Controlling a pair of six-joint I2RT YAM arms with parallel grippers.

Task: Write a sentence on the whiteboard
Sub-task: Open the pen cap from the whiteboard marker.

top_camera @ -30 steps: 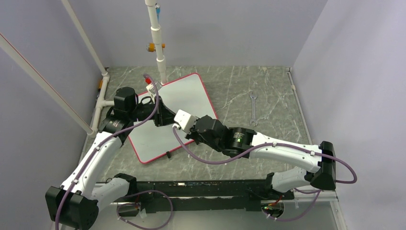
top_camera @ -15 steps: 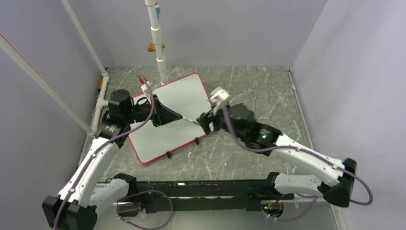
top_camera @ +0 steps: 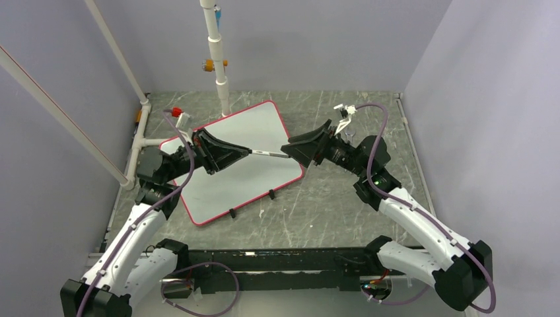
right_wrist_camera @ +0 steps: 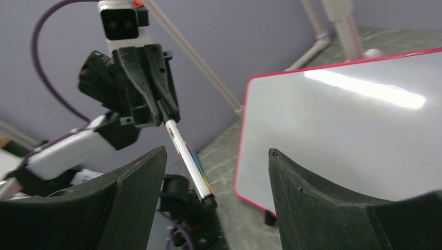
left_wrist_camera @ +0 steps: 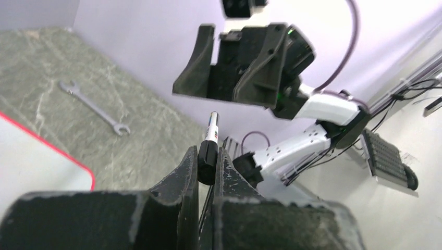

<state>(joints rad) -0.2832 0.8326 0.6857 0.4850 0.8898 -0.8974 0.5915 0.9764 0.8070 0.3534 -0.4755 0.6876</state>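
Right claw (top_camera: pixel 295 153) has swung back off the whiteboard (top_camera: pixel 257 125) to its right edge and now gapes wide, holding nothing. Left claw (top_camera: pixel 245 152) clamps 1 marker (top_camera: pixel 267 154) by its black end (free end points at the right claw's gap). Whiteboard lies flat, askew, on bench (top_camera: pixel 317 198), beneath both.

The whiteboard (top_camera: pixel 244 165) is lying askew on the table (top_camera: pixel 330 198), left of centre. A pipe (top_camera: pixel 218 59) is standing just behind its far edge. The wrench (left_wrist_camera: pixel 94 108) is lying on the table to the right of the board, well apart from it. The left gripper (top_camera: pixel 245 152) is hanging over the board, pinching the marker (top_camera: pixel 267 154), which is pointing rightward. The right gripper (top_camera: pixel 294 150) is facing it above the board's right edge, its fingers spread around the marker's free end without touching.
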